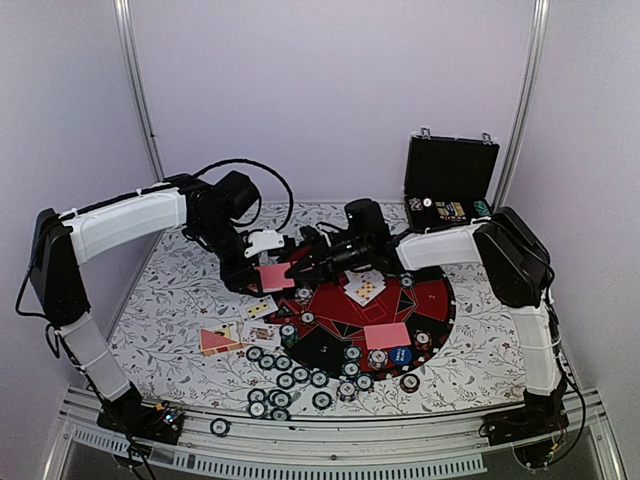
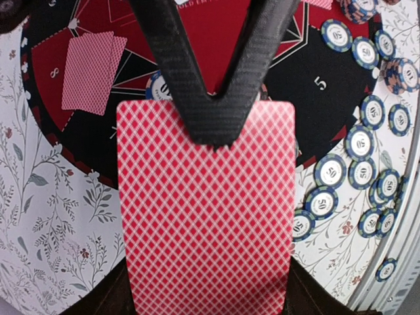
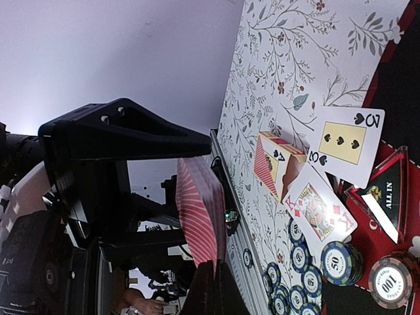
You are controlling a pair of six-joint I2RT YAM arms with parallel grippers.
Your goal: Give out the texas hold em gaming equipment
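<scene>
From my station I see the left fingers (image 2: 177,65) closed on a red-backed stack of cards (image 2: 207,216), held above the near-left edge of the round red-and-black mat (image 1: 440,300). In the left wrist view the right fingers meet in a V on the top card's back. In the right wrist view the same cards show some thickness edge-on. The right fingers (image 1: 312,262) reach in from the other side and are shut at the edge of that stack, but I cannot tell whether a card is pinched between them. On the mat lie two face-up cards (image 1: 365,288) at the far side and a face-down card (image 1: 388,335) nearer me, with a blue button disc (image 1: 400,355) just beside it. On the flowered worktop (image 1: 170,290), left of the mat, I see a three of spades (image 3: 346,141) and a king of diamonds (image 3: 321,210) face up, touching each other. Striped-edge poker chips (image 1: 300,378) are scattered along the mat's near rim and onto the worktop. The black case (image 1: 450,185) stands open at the far right.
</scene>
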